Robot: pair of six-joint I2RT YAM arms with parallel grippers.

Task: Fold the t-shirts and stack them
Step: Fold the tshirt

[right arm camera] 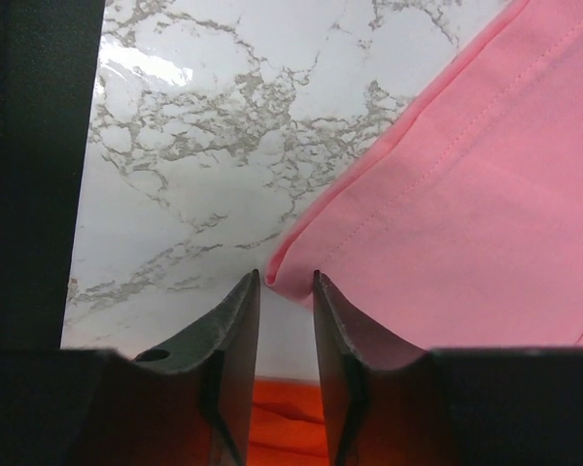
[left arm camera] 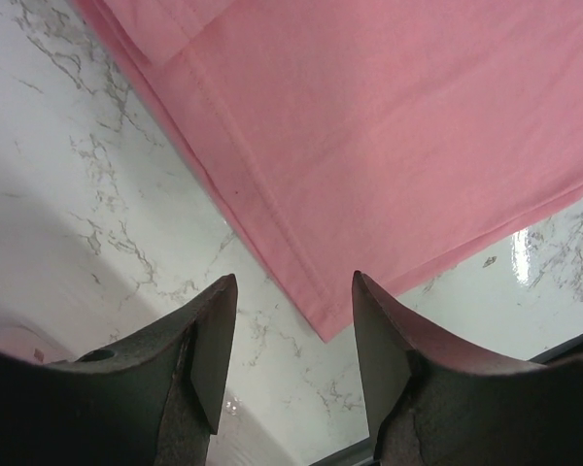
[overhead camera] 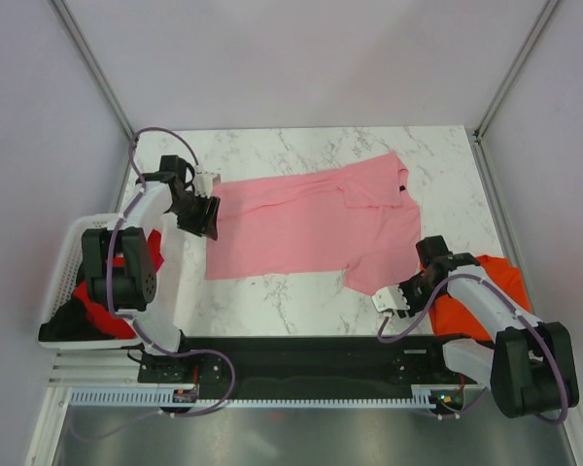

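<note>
The left gripper (left arm camera: 294,283) hangs spread open at the left edge of the light pink fabric t-shirt (overhead camera: 301,228); the right gripper (right arm camera: 284,277) is closing on its folded hem. Pale walls enclose the white marble worktop (overhead camera: 272,301). There are at least four t-shirts: the pink one spread flat, a bright orange t-shirt (overhead camera: 496,277) crumpled under the right arm, and a red and a black t-shirt (overhead camera: 89,296) in the single white plastic lattice basket (overhead camera: 68,248).

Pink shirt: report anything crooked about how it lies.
The pink shirt lies slanted on the table. Its right part is doubled over in uneven folds, with one flap reaching toward the near edge.
</note>
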